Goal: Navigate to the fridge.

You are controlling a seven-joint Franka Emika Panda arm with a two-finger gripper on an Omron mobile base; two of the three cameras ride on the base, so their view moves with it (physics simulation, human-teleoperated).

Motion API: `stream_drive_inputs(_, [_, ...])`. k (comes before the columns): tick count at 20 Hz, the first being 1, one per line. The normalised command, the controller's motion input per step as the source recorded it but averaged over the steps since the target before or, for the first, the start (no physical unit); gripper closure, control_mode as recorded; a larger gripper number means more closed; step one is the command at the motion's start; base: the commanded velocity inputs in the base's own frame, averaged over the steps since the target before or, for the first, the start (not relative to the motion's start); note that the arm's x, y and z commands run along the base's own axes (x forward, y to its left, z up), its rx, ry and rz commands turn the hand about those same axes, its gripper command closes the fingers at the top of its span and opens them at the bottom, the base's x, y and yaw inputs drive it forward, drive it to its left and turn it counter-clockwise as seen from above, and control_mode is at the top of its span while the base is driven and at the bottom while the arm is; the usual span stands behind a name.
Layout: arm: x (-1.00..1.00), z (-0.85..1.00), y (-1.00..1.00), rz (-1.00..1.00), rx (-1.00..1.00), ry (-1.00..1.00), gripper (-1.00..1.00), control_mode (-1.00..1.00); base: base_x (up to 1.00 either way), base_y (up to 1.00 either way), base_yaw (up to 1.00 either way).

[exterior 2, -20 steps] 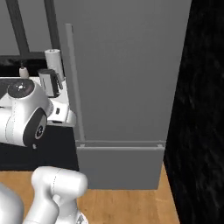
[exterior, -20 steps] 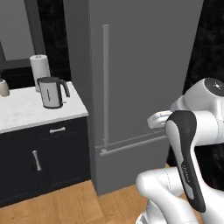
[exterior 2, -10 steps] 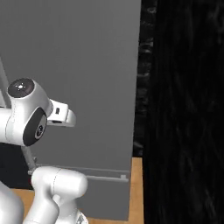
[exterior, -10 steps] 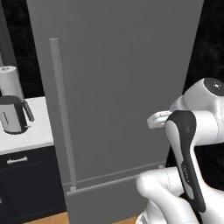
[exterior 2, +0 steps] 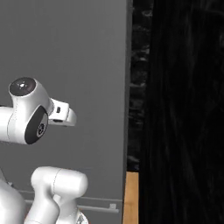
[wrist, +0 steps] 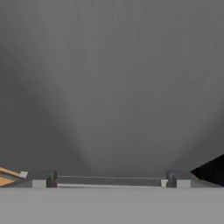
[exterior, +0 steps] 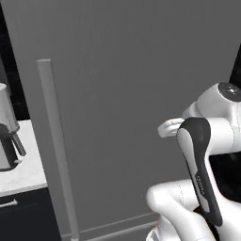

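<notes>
The fridge [exterior: 132, 94] stands directly in front of the robot, its flat matte grey door taking up most of the left base view. A long vertical bar handle [exterior: 57, 146] runs down the fridge's left side, and just beyond that edge a silver kettle [exterior: 8, 141] sits on a pale counter [exterior: 21, 176] over a navy cabinet [exterior: 23, 219]. In the right base view the fridge [exterior 2: 78, 65] ends at its right edge against a black wall [exterior 2: 183, 109], with a strip of wooden floor [exterior 2: 131, 197] at the foot of that edge and the lower drawer handle [exterior 2: 94, 205] low on the front. The hand view faces the fridge [wrist: 109, 78] at close range (the drawer handle [wrist: 109, 180] lies along its bottom). Whether the gripper is released or clenched cannot be told.
</notes>
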Motion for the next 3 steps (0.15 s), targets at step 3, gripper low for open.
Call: stream_drive_inputs(3, [0.0, 0.0, 0.0, 0.0, 0.0, 0.0, -1.0, 1.0, 1.0, 0.16, 0.33])
